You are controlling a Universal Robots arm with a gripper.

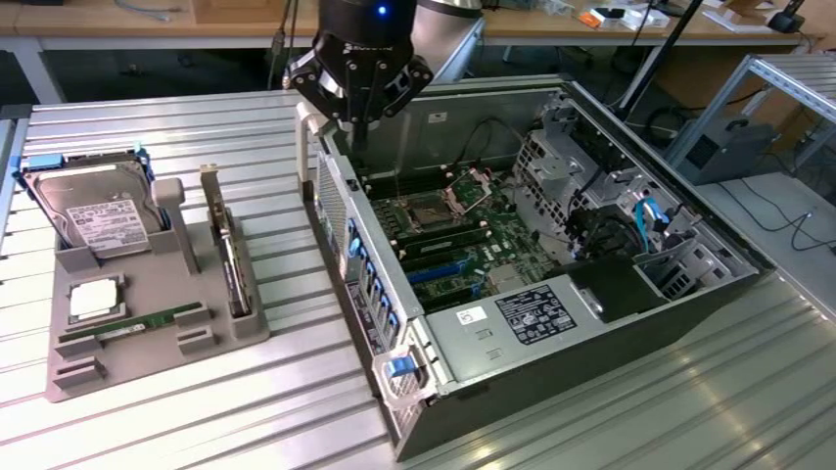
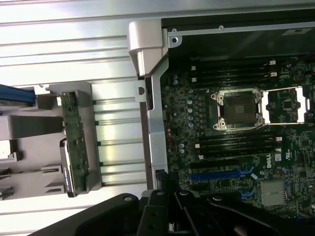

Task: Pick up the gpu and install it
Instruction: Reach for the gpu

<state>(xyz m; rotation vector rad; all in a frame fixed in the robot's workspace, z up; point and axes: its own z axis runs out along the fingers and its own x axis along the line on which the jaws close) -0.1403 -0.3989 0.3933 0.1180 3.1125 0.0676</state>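
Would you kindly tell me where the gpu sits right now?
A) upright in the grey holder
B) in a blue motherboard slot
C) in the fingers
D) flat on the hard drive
A: the gpu stands on edge in a slot of the grey holder, beside the computer case, apart from the gripper above the case's corner.

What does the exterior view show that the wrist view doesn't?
Exterior: memory stick lying in the grey holder, and the power supply inside the case.
Wrist: the Dell mark on the motherboard.
Both: the shut tool above the case's rear edge, the gpu standing untouched in the holder, the open CPU socket, and the blue slots.
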